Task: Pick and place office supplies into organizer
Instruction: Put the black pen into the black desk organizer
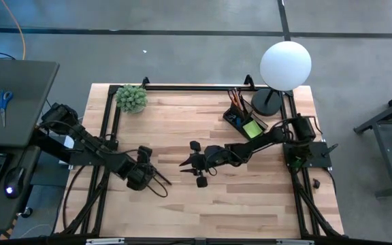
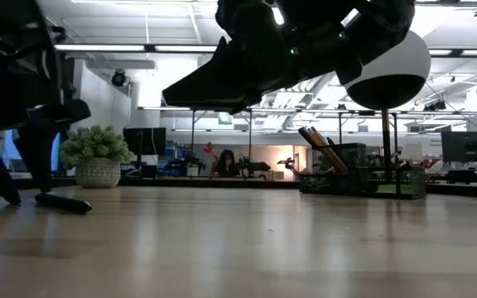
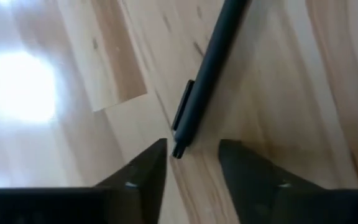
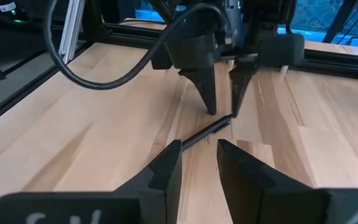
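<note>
The left gripper (image 4: 224, 102) has its fingers (image 3: 138, 177) parted a little and low over the surface (image 1: 203, 204) — holding nothing, the black pen (image 3: 205, 78) lying flat just beyond their tips. The right gripper (image 1: 182, 163) hovers facing it, fingers (image 4: 166, 174) slightly apart and empty. The organizer (image 1: 245, 119) stands well apart at the far right, beside the lamp (image 1: 284, 64).

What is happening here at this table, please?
The left gripper stands over a black pen that lies on the wooden table, its fingers open on either side of the pen's end and not closed on it. The right gripper waits near the middle of the table, holding nothing. The black organizer by the white globe lamp already holds pencils and a green sticky-note pad.
</note>
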